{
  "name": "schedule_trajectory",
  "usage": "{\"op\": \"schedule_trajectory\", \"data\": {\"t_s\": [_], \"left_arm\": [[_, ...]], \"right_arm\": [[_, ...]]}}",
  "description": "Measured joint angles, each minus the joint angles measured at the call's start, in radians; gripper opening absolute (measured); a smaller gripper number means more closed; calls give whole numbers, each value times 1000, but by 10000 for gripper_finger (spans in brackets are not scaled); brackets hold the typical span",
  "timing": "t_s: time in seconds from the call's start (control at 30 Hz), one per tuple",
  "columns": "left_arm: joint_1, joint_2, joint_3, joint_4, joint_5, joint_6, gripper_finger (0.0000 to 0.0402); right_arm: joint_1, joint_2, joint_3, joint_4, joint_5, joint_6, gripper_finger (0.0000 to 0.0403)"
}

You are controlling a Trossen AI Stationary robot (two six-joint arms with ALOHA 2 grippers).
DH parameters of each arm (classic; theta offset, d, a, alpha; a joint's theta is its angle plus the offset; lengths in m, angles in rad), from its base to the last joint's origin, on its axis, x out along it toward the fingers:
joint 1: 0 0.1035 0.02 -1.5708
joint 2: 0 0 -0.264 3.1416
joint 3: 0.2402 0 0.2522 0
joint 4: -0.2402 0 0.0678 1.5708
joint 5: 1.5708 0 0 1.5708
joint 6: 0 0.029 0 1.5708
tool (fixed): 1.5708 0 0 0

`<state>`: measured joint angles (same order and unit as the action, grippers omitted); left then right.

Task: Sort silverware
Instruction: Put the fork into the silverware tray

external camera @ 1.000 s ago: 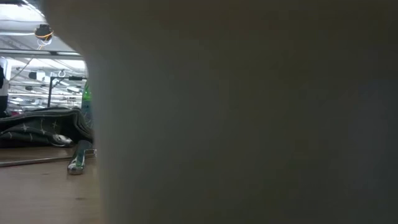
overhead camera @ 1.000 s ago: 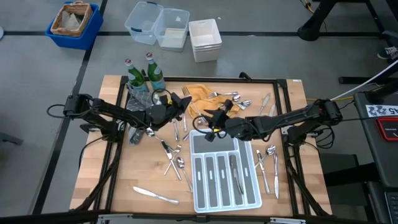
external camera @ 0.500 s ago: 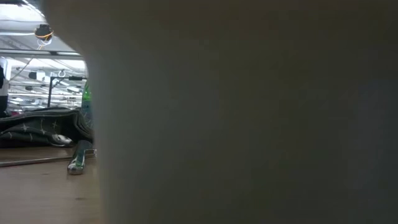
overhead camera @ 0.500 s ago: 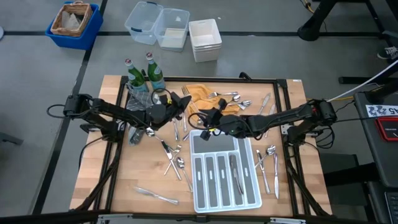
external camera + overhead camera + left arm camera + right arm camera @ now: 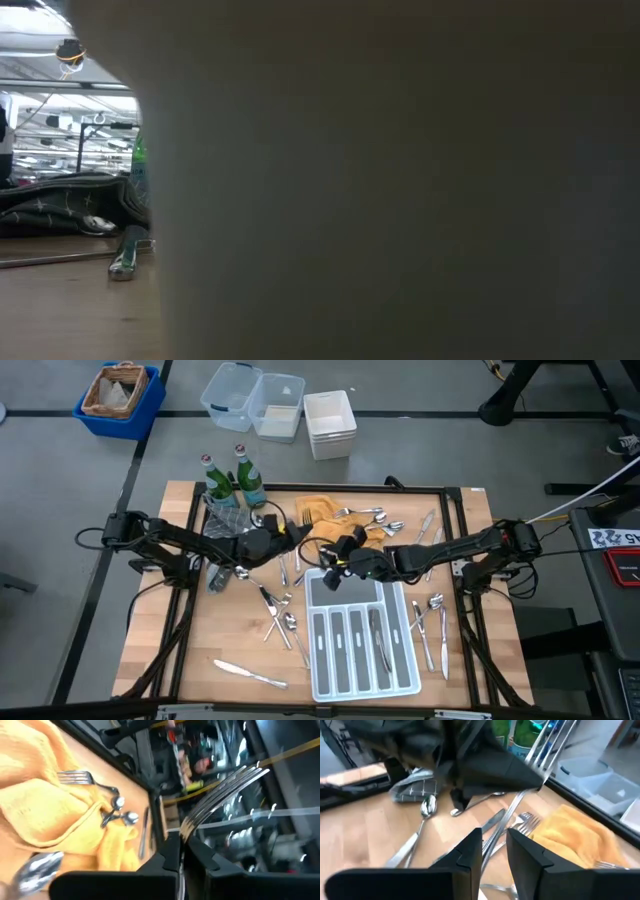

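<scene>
A: High view, centre of frame: which step is in hand?

B: L pincer, shut, grips a fork by the handle, tines up, above the surface just left of the yellow cloth. R pincer, fingers a slim gap apart w/ nothing between them, hovers at the tray's top edge.

A: Next move?

B: Prob. carry the fork to a tray slot & release, or pass it to R. Loose silverware lies left & right of the tray.
</scene>
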<state>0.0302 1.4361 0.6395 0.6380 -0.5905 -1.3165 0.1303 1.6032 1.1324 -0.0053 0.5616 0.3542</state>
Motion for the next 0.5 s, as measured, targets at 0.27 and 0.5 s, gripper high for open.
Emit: {"op": "schedule_trajectory", "data": {"t_s": [0.27,0.5], "left_arm": [[-45,0,0,-102,49,91,1],[-63,0,0,-138,-66,135,1]], "right_arm": [[0,-16,0,5,169,199,92],[-32,-14,0,96,124,445,92]]}}
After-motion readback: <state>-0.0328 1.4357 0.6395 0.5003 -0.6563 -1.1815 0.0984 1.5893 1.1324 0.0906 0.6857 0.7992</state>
